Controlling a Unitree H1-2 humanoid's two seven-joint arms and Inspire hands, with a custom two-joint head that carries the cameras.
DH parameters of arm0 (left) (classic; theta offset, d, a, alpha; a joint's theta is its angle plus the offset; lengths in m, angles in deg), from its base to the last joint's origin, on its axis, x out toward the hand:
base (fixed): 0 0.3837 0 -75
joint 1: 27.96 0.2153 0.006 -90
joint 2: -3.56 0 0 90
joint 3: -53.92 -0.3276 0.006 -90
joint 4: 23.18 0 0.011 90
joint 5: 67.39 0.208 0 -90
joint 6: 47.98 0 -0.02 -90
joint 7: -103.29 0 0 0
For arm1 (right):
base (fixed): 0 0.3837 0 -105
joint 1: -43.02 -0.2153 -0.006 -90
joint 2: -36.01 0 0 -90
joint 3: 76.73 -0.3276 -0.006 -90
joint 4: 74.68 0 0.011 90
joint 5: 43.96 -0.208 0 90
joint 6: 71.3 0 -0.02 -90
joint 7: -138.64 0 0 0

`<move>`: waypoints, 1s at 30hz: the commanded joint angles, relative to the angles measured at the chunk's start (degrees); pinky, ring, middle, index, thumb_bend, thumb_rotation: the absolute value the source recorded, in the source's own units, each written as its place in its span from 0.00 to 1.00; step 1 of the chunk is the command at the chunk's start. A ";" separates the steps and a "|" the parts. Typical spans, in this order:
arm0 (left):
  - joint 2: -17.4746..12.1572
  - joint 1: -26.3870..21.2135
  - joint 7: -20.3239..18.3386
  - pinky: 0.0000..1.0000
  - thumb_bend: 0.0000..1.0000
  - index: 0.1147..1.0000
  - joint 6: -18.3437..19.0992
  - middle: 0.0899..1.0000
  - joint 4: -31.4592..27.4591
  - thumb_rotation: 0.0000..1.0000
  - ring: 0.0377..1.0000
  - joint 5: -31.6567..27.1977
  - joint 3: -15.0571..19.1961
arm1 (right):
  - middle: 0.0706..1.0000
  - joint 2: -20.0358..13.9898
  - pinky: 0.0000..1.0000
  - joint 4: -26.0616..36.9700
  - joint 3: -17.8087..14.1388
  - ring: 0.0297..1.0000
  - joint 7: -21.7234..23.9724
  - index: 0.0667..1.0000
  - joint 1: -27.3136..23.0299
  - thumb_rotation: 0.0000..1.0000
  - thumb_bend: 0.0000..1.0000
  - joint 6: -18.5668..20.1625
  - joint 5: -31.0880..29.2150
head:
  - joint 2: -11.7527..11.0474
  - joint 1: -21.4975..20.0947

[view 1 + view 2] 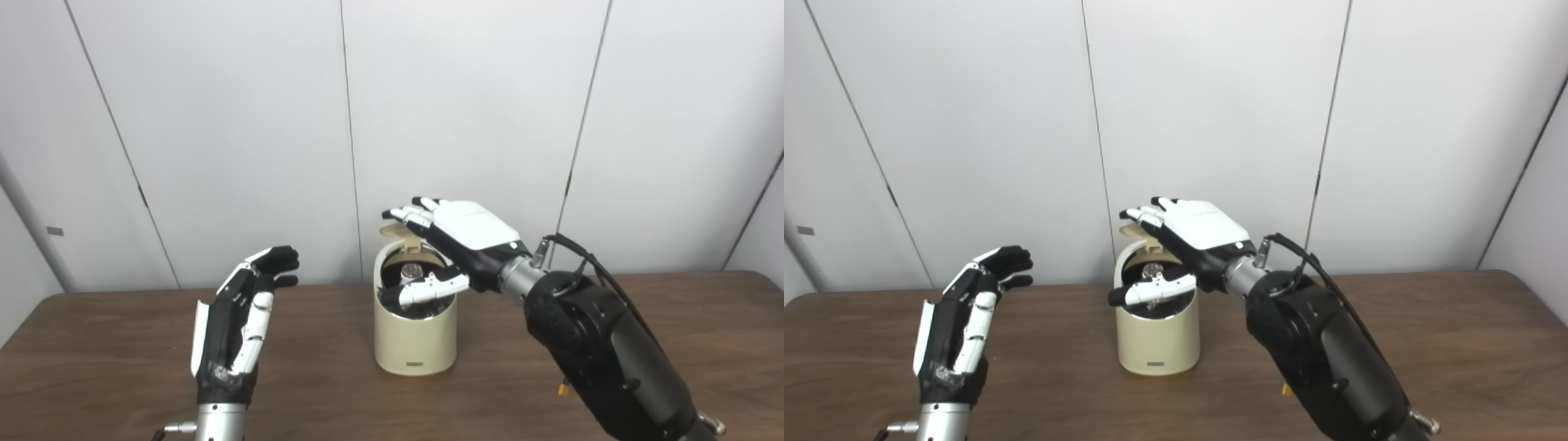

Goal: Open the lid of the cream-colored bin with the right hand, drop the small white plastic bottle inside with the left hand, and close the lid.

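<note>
1. Left eye view: the cream bin [415, 343] stands on the brown surface [122, 343], lid [401, 233] tipped up at the far side. The bottle [409, 272] sits inside the bin. The right robot hand [456, 245] hovers over the opening, fingers spread, holding nothing.
2. Right eye view: the left robot hand [964, 318] is raised left of the bin [1157, 340], well apart, fingers spread and empty.

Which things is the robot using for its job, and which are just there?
For the job:
cream-colored round bin
its tan raised lid
small white plastic bottle inside
left hand, open
right hand over the bin

Just there:
brown wooden table
white wall panels
</note>
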 commanded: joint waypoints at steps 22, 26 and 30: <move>-0.41 -2.18 0.03 0.67 0.32 0.67 -0.88 0.70 -2.72 0.70 0.72 -0.54 0.30 | 0.87 -1.00 1.00 5.73 -1.33 0.96 3.57 0.85 3.52 0.92 0.90 0.48 0.37 | 0.78 -0.37; -0.37 -2.27 0.05 0.67 0.33 0.67 -0.90 0.70 -2.66 0.69 0.72 -0.35 0.22 | 0.87 -0.98 1.00 6.29 -1.70 0.96 3.39 0.85 4.51 0.92 0.90 0.27 -0.09 | 0.97 -0.46; -0.23 -2.31 0.07 0.67 0.34 0.67 -0.59 0.70 -2.80 0.70 0.72 -0.25 0.09 | 0.85 -1.08 1.00 6.70 -1.90 0.95 3.08 0.85 5.29 0.92 0.91 -0.05 -0.22 | 1.05 -0.31</move>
